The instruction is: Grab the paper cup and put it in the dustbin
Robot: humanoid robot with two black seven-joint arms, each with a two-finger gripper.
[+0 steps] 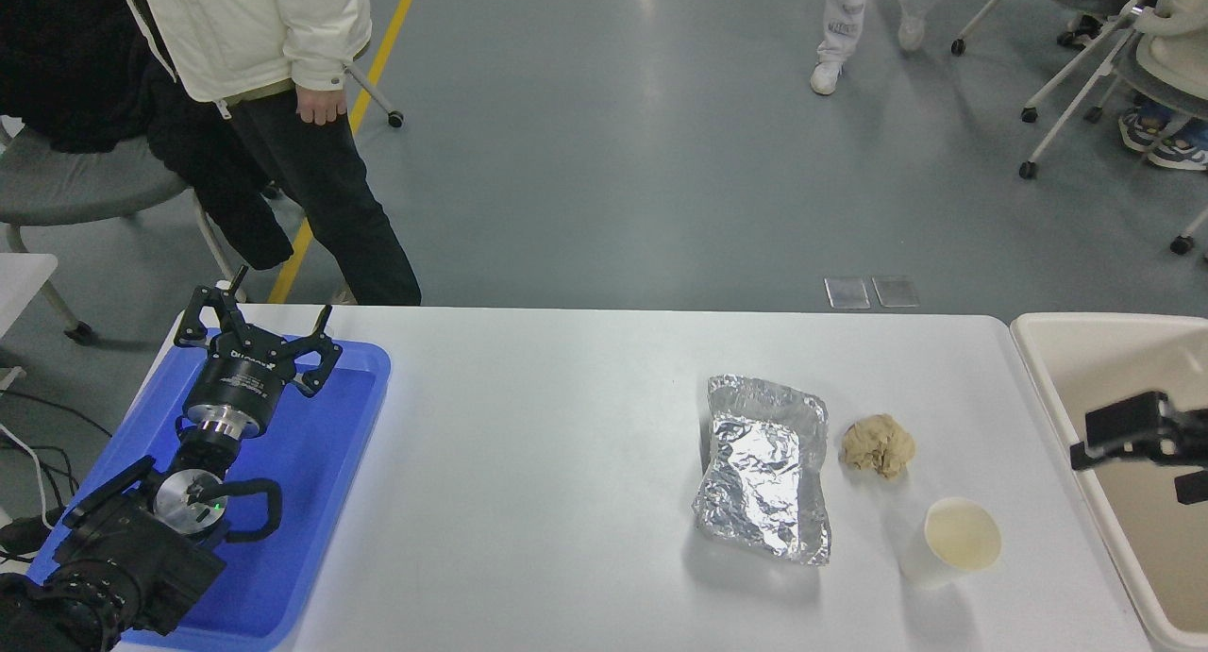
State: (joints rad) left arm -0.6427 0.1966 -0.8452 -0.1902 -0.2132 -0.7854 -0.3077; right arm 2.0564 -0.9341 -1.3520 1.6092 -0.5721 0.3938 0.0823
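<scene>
Nothing is done yet: the paper cup stands on the table, the right gripper, grip unreadable, over the dustbin.

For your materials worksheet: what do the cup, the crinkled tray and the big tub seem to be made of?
Paper cup: likely paper, matte white, cream inside.
Foil tray: apparently aluminium foil, shiny silver, creased.
Dustbin: probably plastic, smooth cream-beige, thick rounded rim.

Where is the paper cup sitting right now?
In the head view the paper cup stands upright on the table's near right part, just right of the foil tray, nearer than the paper ball, left of the dustbin.
</scene>
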